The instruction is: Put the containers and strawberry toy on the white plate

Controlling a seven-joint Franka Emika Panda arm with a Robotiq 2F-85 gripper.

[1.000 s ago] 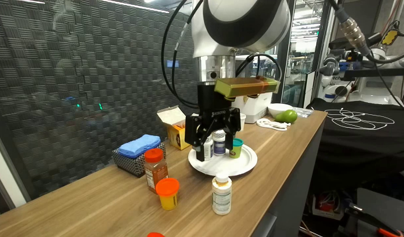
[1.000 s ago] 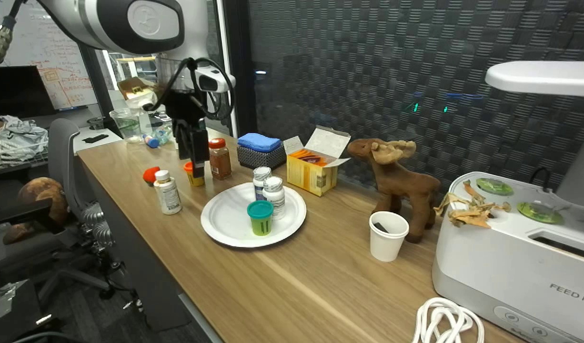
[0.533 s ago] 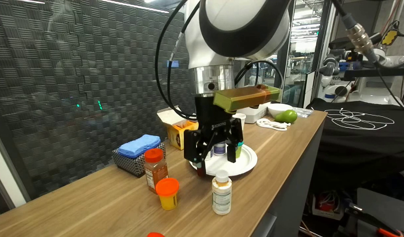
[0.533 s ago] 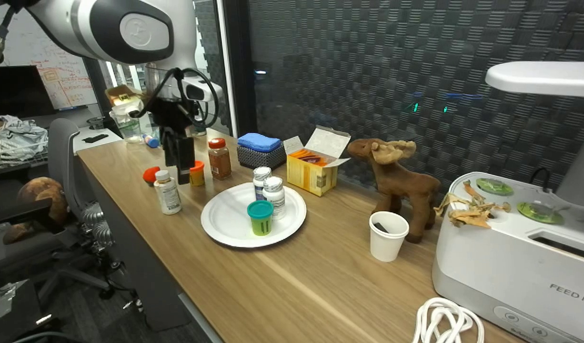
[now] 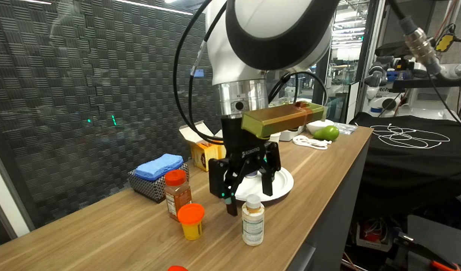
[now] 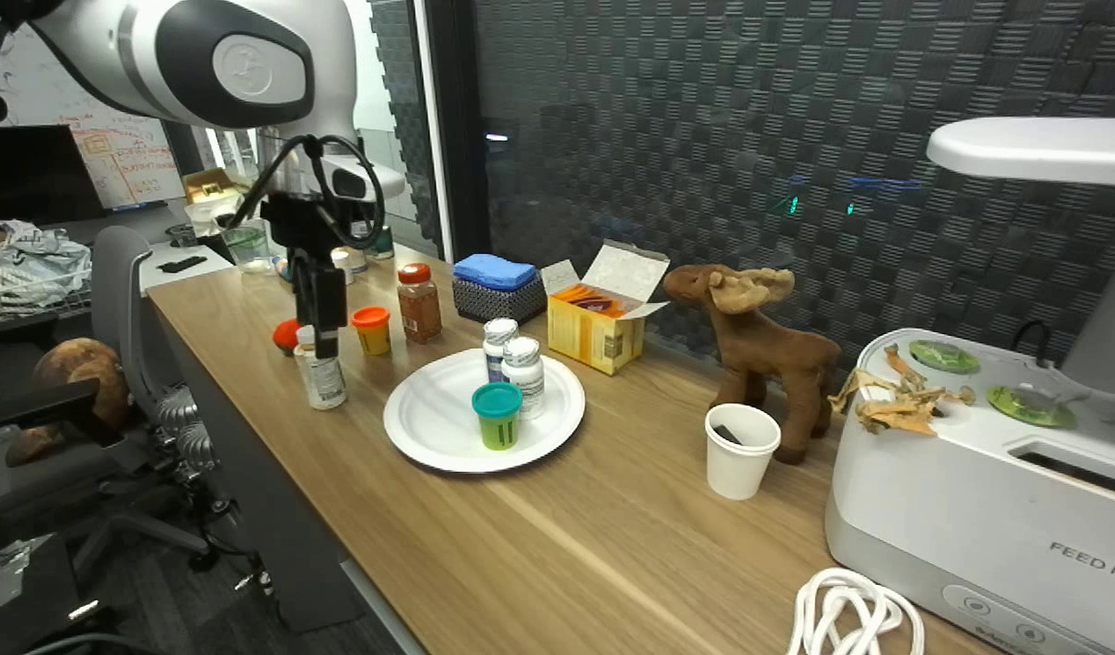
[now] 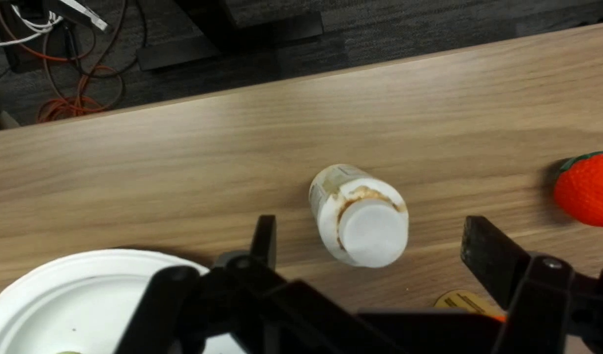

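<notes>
By the free edge of the table (image 6: 612, 555), the arm (image 5: 230, 56) points its tool (image 5: 250, 203) down, jaws apart, lower and farther from the plate (image 6: 435, 414) than before, near the white bottle (image 5: 253, 227).

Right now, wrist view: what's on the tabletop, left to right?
White plate (cut off at left and bottom) → white bottle → yellow tub, partly hidden by the claw → strawberry toy, cut off at the right edge.
</notes>
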